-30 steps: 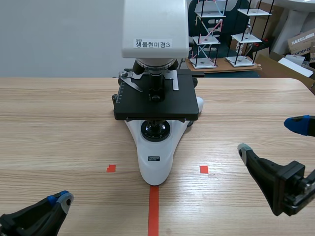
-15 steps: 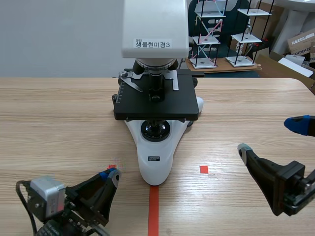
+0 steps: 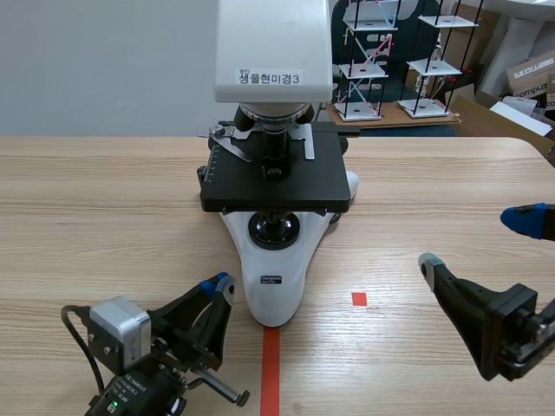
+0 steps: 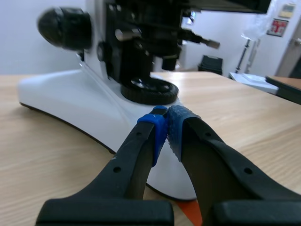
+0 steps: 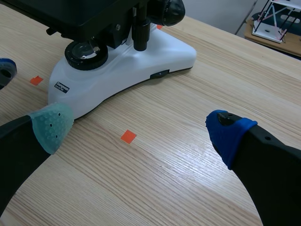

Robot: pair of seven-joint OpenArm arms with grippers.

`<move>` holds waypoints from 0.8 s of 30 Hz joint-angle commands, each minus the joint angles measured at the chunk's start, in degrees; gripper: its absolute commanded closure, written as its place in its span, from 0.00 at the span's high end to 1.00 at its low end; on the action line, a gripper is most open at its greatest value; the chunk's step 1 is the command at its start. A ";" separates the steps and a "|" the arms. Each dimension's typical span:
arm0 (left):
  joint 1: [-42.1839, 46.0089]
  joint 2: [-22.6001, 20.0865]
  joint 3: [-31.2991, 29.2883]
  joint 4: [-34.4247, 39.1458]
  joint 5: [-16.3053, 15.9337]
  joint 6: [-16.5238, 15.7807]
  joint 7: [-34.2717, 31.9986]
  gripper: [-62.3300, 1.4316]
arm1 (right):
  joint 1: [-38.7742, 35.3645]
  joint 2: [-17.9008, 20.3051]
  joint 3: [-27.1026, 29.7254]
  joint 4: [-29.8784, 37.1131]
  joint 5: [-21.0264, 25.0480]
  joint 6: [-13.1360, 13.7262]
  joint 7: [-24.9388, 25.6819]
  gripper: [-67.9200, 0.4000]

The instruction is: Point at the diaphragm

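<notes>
**Left gripper closed beside the microscope's foot, right gripper spread wide**

A white microscope (image 3: 273, 52) stands in the middle of the scene view on a pale wooden table (image 3: 104, 217). Its black stage (image 3: 276, 186) sits above a white base (image 3: 276, 290) that tapers toward the lower centre of the frame. The diaphragm (image 4: 134, 52) belongs to the dark assembly under the stage, directly above the round lamp lens (image 3: 274, 230). The scene view hides it under the stage. The left wrist view shows it as a black column ahead of the gripper, with knobs at its sides.

The left gripper (image 3: 217, 284) comes in from the lower left of the frame and lies low over the table. Its blue-padded tips are pressed together with nothing between them. They sit near the base's front left edge and aim up toward the lens and the column behind it.

The right gripper (image 3: 477, 241) is at the lower right of the frame, well apart from the microscope. Its jaws are spread wide and hold nothing. One pad is grey-green, the other blue.

A red tape line (image 3: 270, 373) runs from the base's tip to the bottom edge, and a red square (image 3: 359, 298) lies right of the base.
</notes>
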 commanded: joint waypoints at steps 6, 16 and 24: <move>0.00 0.11 -0.07 1.42 -0.17 -0.09 -3.91 0.07 | 0.17 0.57 0.24 1.11 0.59 -0.13 1.07 0.92; 0.02 0.09 -0.07 1.42 -0.20 -0.09 -4.17 0.07 | 0.17 0.57 0.24 1.11 0.59 -0.13 1.07 0.92; 0.02 0.09 -0.07 1.42 -0.22 -0.09 -4.15 0.07 | 0.17 0.57 0.24 1.11 0.59 -0.13 1.07 0.92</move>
